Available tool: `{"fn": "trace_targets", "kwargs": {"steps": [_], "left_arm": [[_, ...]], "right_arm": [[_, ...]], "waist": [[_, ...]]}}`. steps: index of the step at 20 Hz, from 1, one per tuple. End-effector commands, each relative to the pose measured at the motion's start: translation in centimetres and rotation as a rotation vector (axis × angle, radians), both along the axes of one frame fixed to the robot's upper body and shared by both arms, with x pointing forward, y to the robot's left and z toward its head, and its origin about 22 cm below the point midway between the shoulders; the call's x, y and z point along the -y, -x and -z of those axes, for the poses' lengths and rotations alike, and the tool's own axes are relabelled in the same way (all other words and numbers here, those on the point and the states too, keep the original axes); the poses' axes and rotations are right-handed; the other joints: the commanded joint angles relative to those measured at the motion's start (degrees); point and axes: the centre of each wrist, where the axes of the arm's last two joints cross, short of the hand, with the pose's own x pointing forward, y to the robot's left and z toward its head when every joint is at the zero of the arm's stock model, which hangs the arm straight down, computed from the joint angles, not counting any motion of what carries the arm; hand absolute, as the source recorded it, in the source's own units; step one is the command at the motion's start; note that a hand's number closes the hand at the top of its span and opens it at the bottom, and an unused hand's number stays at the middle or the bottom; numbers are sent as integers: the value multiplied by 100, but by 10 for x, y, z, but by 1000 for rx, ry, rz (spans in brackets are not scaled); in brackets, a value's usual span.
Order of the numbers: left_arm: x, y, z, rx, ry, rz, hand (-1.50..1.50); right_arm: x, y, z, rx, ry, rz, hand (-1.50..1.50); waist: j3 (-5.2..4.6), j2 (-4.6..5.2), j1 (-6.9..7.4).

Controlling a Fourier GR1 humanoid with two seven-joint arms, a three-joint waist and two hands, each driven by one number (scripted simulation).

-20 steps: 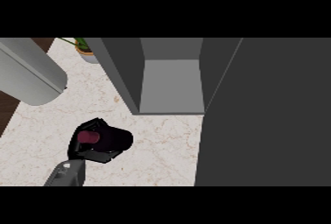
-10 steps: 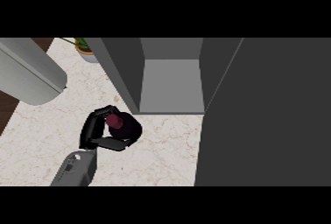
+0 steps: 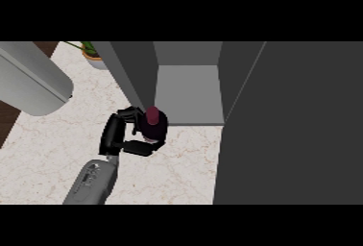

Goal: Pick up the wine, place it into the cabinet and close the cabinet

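The wine bottle point(image 3: 152, 126), dark with a maroon top, is held just above the marble counter point(image 3: 50, 153). My left hand point(image 3: 115, 136) is shut on it, fingers and thumb curled round its body from the left. The bottle sits right at the front left corner of the open grey cabinet point(image 3: 188, 94), whose light grey floor shows inside. The cabinet door point(image 3: 297, 125) stands open as a wide dark panel filling the right side of the view. The right hand does not show.
A large pale grey cylinder point(image 3: 32, 81) lies across the upper left. A potted plant point(image 3: 92, 53) stands at the back beside the cabinet's left wall point(image 3: 131, 72).
My left hand has carried the bottle away from me and to the right, from the middle of the counter up to the cabinet's front edge.
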Motion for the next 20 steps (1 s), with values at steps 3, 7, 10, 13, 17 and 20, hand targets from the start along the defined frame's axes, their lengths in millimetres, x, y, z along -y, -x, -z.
{"fn": "trace_targets", "kwargs": {"steps": [3,7,10,13,17,20], "left_arm": [[51,-21,-24,30,-115,57,150],[62,-30,-41,31,-68,40,150],[72,-32,-49,6,-42,18,150],[72,-36,-53,-14,-43,17,150],[80,-36,-51,-31,-76,-24,150],[80,-43,-52,-31,-154,-58,150]], "right_arm": [[1,6,-11,33,-51,-31,-150],[4,5,-9,40,-61,-26,-150],[5,6,-9,34,-49,-57,-150],[8,7,-5,34,-41,-55,-150],[-1,2,-4,35,-61,-64,-150],[3,2,-12,68,-62,-68,-150]], "waist": [[-8,26,-95],[-9,39,-183],[-9,50,-294],[-5,43,-324],[-12,71,-369],[-6,90,-371]]}}
